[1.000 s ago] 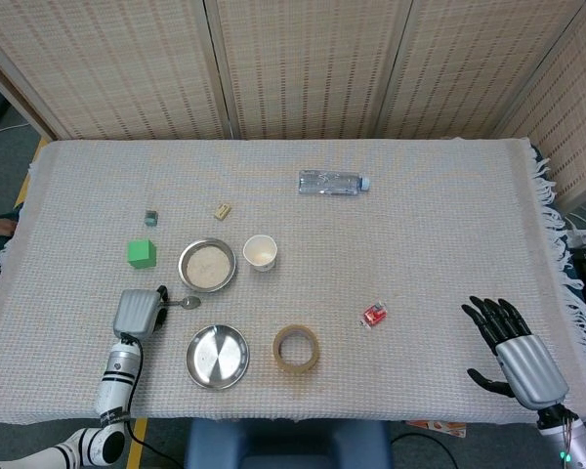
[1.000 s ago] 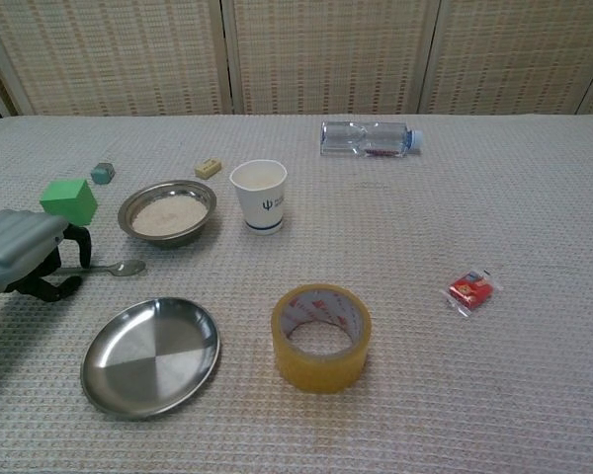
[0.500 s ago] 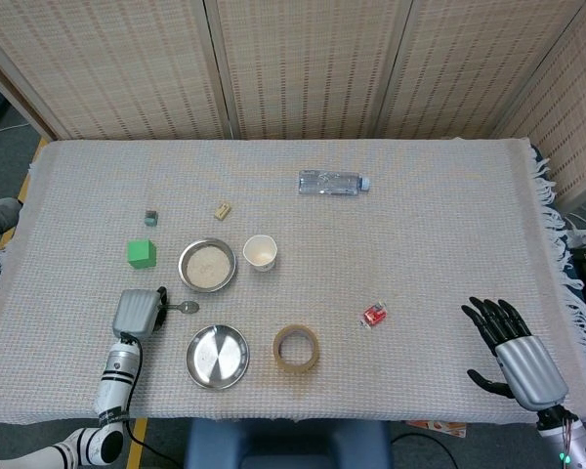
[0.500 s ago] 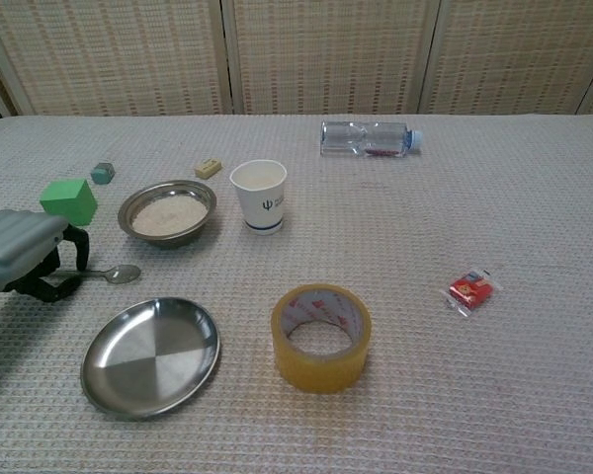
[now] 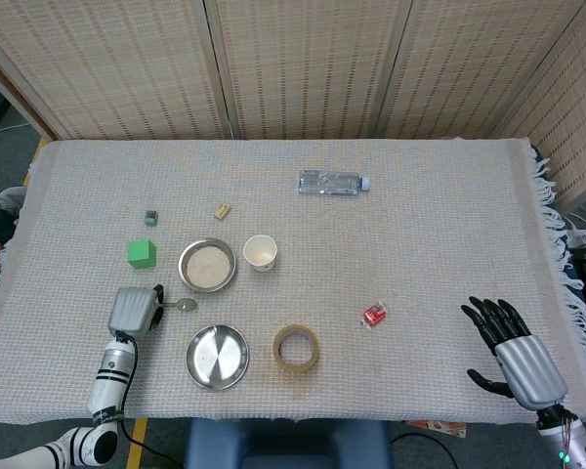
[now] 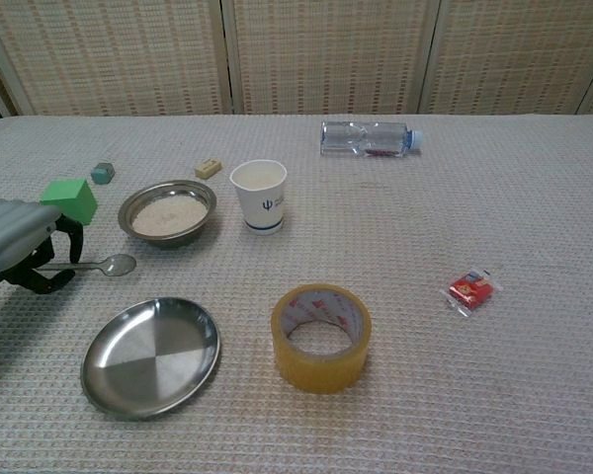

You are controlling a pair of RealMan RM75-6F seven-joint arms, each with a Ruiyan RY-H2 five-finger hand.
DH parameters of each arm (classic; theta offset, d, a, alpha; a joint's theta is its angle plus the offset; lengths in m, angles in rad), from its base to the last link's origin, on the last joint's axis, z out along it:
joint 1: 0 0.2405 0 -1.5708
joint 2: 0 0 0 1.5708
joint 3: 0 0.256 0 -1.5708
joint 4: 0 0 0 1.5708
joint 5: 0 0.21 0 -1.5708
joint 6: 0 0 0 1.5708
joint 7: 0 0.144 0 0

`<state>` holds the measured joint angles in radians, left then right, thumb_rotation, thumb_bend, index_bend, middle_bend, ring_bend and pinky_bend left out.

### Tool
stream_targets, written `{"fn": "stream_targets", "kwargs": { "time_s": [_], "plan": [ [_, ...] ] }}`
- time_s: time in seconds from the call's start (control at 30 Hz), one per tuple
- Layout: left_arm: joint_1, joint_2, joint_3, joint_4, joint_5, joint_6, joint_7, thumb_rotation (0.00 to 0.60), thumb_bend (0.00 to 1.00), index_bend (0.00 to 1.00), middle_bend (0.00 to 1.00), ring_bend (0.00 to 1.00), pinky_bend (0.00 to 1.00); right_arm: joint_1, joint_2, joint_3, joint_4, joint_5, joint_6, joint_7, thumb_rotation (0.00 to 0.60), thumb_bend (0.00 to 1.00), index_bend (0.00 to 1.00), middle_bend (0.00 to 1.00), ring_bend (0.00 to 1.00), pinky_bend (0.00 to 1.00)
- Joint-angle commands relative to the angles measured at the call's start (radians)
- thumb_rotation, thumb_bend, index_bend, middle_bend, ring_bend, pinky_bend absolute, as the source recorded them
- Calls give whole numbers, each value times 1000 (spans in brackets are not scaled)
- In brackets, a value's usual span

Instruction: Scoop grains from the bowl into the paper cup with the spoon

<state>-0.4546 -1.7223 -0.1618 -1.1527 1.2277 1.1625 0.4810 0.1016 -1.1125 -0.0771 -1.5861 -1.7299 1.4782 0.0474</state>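
My left hand grips the handle of a small metal spoon at the table's near left. The spoon's head points right and hangs just above the cloth, near the bowl's front rim. The steel bowl of pale grains stands just beyond it. A white paper cup stands upright to the right of the bowl. My right hand rests at the near right corner with fingers spread and nothing in it; the chest view does not show it.
An empty steel plate lies in front of the bowl, a tape roll beside it. A green cube, two small blocks, a lying water bottle and a red packet are scattered about.
My left hand has drawn a little to the left and lifted slightly, taking the spoon with it. The right hand has stayed still.
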Motion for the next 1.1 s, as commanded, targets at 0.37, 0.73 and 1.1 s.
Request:
{"fn": "stream_targets", "kwargs": {
  "time_s": [0.37,0.73,1.1],
  "plan": [
    [-34,93,-70,-166,-85,69,239,600,385,589,1000,1000,1000,-2,6,-5,0,-13,5,-5,600,89,0,0,0,0],
    [-112,52,-114,-174,-151,122,495,600,385,613,1000,1000,1000,-13,19,-12,-6,-32,30,-15,600,89,0,0,0,0],
    [-218,-79,-101,-44,-156,188,742,600,384,609,1000,1000,1000,-5,36,-20,-15,-32,4,-7,600,89,0,0,0,0]
  ]
}}
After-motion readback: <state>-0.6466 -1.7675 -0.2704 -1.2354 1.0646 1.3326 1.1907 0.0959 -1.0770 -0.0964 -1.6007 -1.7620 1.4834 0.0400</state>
